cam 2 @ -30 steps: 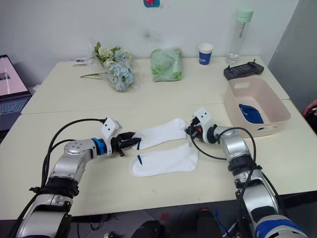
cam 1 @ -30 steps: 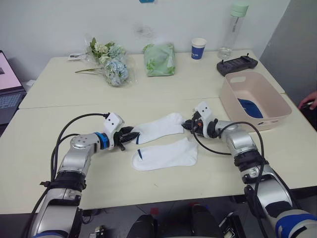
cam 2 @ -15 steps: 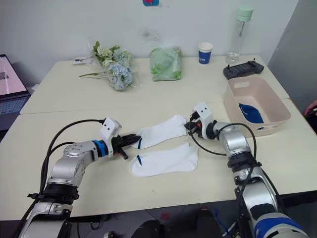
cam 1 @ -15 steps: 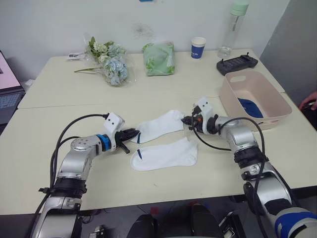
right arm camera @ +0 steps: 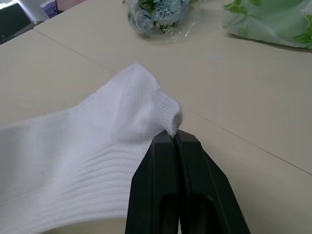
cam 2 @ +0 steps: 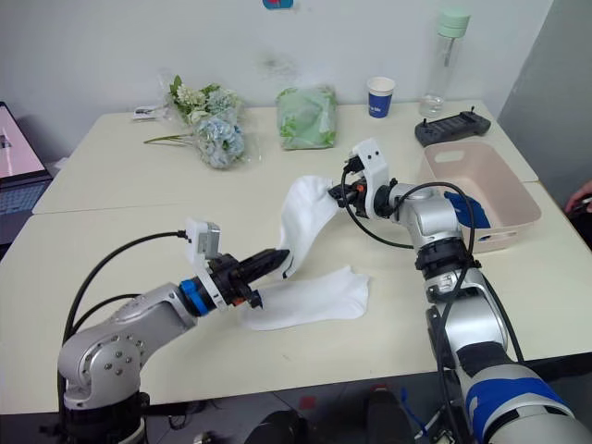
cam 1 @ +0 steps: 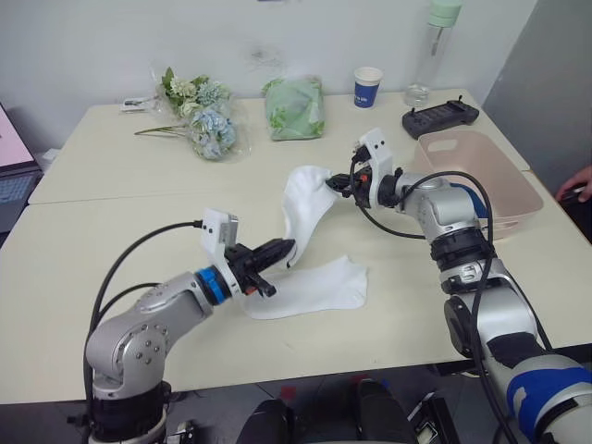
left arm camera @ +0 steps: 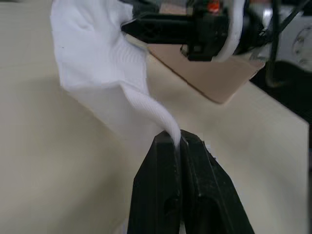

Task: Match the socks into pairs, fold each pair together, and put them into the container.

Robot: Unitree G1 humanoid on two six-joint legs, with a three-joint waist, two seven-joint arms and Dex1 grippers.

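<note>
Newly lifted ribbed white sock (cam 1: 305, 199), slack between both pinching tools.

Silver-grey jointed arms, blue wrist rings, looping black cables, white wrist camera blocks, black two-fingered left gripper (cam 1: 280, 248) and right gripper (cam 1: 337, 186).

left gripper (left arm camera: 178, 141), pinching white sock (left arm camera: 105, 73)

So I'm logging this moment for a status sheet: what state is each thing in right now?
Lifted white sock: held off the table, stretched between both end effectors.
Second white sock: flat on the table.
Left end effector: shut on the lifted white sock.
Right end effector: shut on its other end.
Pink tub: upright, a blue sock inside.
Paper cup: upright.
</note>
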